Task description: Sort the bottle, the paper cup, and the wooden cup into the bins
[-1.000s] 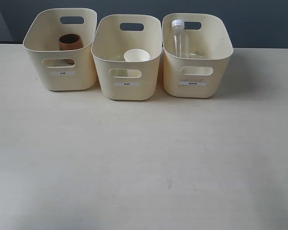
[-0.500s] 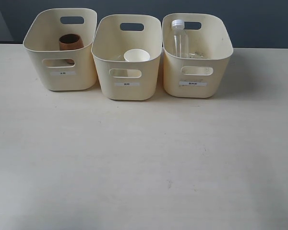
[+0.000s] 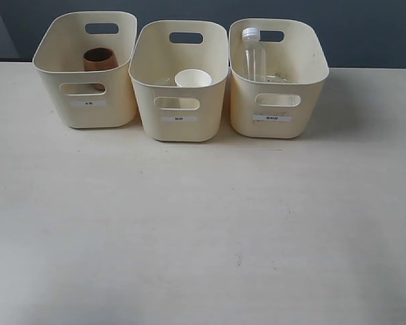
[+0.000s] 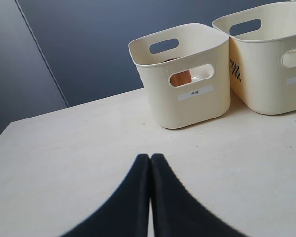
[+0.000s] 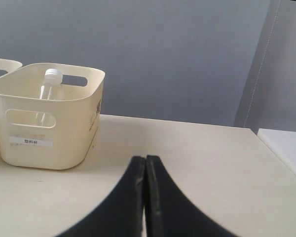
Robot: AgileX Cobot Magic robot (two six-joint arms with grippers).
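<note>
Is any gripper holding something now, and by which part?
Nothing is held. The left gripper and the right gripper are both shut and empty.

1. The bins (image 3: 179, 128) are smooth cream plastic with a soft sheen.
2. The bottle (image 3: 254, 62) is clear, glossy plastic under a white plastic cap (image 3: 250, 32).
3. The paper cup (image 3: 193, 78) shows matt white paper.
4. The wooden cup (image 3: 99, 59) is brown wood, dull in finish.
5. The table (image 3: 203, 223) is pale and matt, with a faint grain.
6. The left gripper (image 4: 150, 157) and right gripper (image 5: 145, 159) look smooth, matt black.
</note>
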